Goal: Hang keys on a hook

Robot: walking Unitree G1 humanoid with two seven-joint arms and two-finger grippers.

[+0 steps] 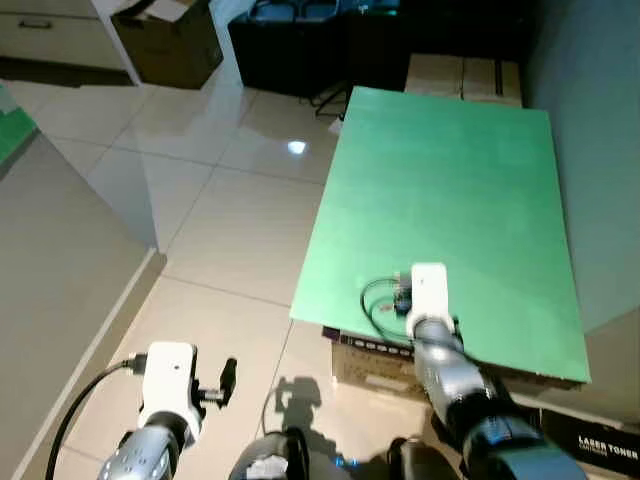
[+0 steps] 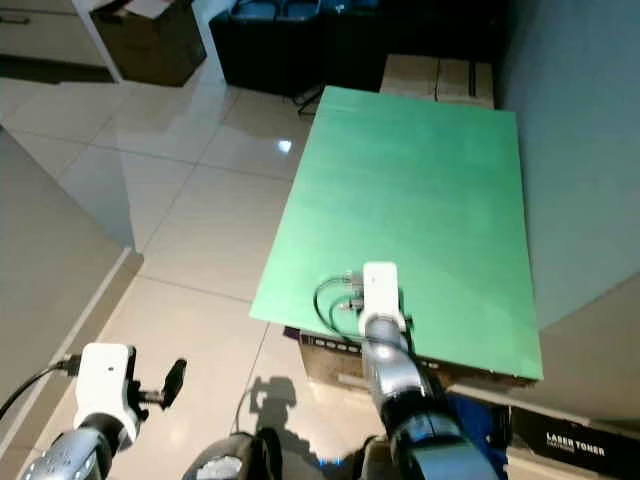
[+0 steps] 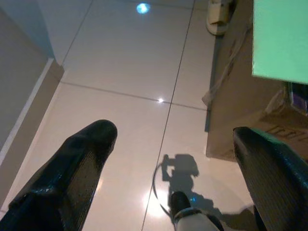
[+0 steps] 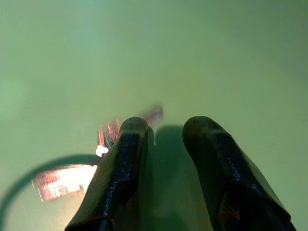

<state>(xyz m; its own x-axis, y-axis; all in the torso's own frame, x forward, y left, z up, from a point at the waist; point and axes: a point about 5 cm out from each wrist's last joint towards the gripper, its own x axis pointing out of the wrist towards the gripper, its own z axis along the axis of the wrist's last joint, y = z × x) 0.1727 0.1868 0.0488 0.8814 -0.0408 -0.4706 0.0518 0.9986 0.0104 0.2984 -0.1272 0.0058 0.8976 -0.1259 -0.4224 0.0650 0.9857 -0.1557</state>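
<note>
Black fingers (image 4: pixel 130 163) of the right gripper (image 4: pixel 166 127) stood slightly parted over the green board (image 1: pixel 450 200), empty, keys (image 4: pixel 108 134) just beside one tip, so it probably needed shifting sideways to straddle them before closing.

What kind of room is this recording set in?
Probably a home room used partly for storage. Glossy pale floor tiles, a green board laid flat over cardboard boxes, and an open brown box beside a white cabinet suggest it. The right pincer hangs over the board.
</note>
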